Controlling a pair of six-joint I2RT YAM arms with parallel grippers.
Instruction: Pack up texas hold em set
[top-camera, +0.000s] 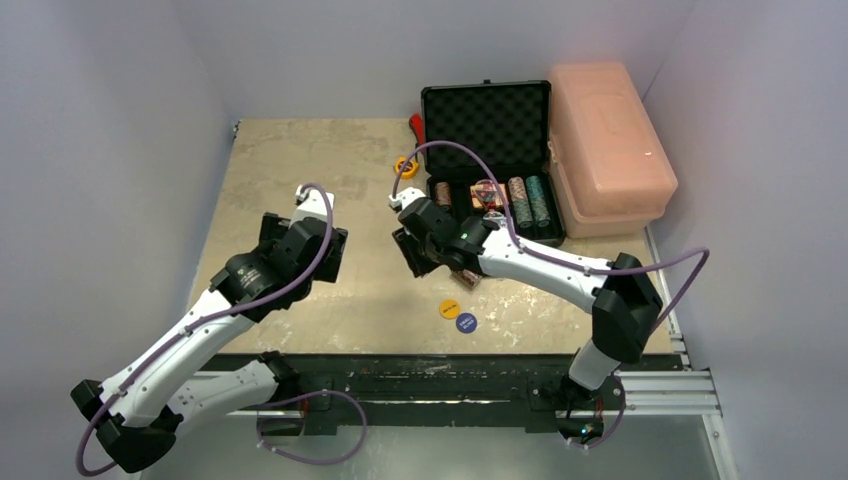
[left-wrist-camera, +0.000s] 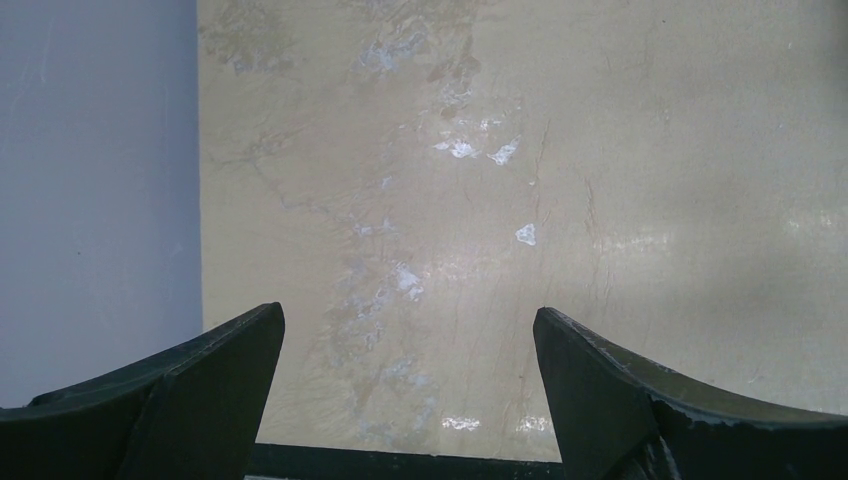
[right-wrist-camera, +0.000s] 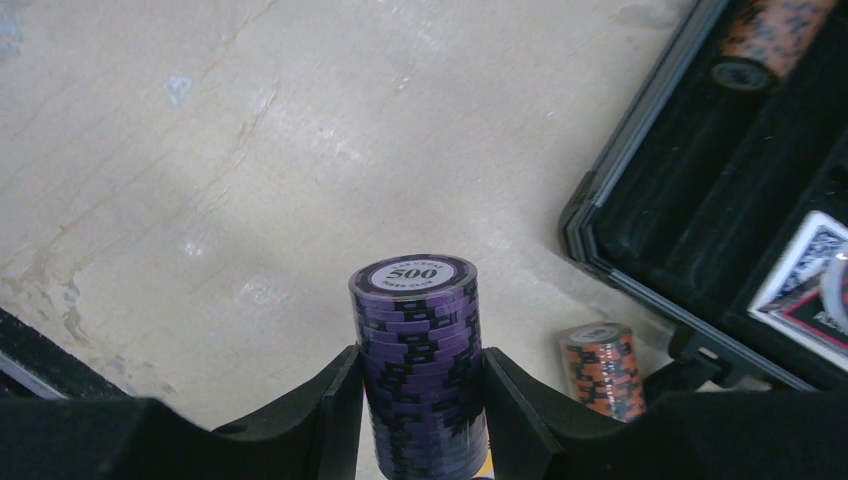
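Bare tabletop (top-camera: 290, 160) fills the left half of the top view. The upper right is crowded: the open black briefcase (top-camera: 487, 125), the pink plastic box (top-camera: 610, 140) just right of it, and the yellow tape measure (top-camera: 406, 166) near its left. The yellow button (top-camera: 449, 308) and blue button (top-camera: 466, 322) lie flat below centre. In the lower right of the right wrist view, an orange chip stack (right-wrist-camera: 600, 368) lies on its side between the purple chip stack (right-wrist-camera: 415, 290) in the right gripper (right-wrist-camera: 420, 355) and the briefcase front.

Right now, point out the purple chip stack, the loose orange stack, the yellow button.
purple chip stack (right-wrist-camera: 417, 275): right wrist, top face
loose orange stack (right-wrist-camera: 601, 372): right wrist, side
yellow button (top-camera: 449, 308): top external, centre
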